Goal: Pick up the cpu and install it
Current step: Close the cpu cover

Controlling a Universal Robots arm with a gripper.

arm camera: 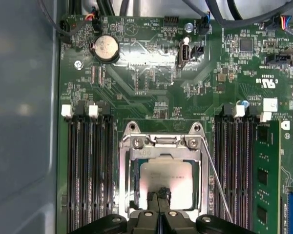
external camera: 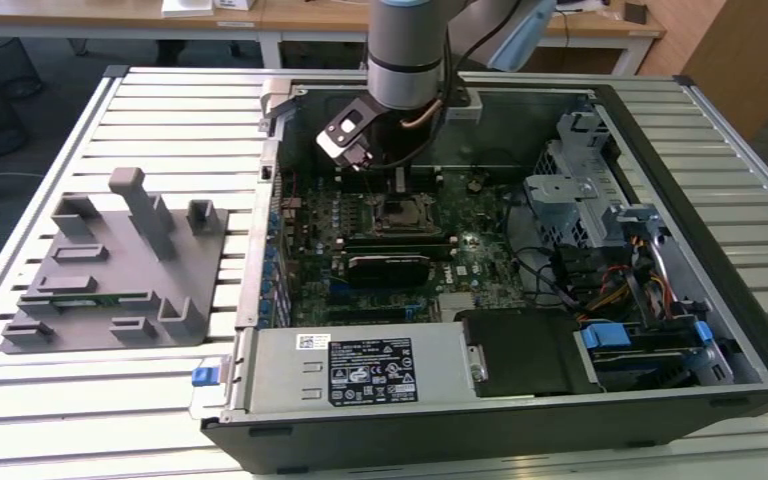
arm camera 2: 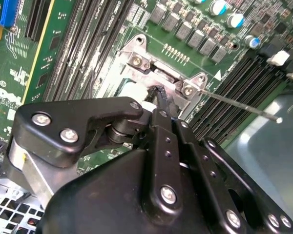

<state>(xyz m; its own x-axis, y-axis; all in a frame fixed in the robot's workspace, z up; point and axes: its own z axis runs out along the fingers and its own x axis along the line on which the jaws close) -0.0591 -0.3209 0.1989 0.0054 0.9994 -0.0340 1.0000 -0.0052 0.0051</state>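
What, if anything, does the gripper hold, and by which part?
Nothing seems held: the gripper, jaws shut, hangs over the cpu lying in the socket.

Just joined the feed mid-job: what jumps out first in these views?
The black gripper, fingers together, sits over the small square silver-grey cpu lying in the metal-framed socket in the first wrist view. The exterior view's left holds a grey plastic tray beside the open black computer case.

The robot's arm point(external camera: 408, 55), a silver-grey metal tube capped by a pale blue joint cover point(external camera: 518, 30), carries a black camera block point(external camera: 353, 135) with a silver face and a coppery cable point(external camera: 418, 118). Its matte black gripper point(arm camera 2: 158, 97) is built of hinged link bars point(arm camera 2: 163, 156) fastened with bright round-headed screws point(arm camera 2: 168, 194).
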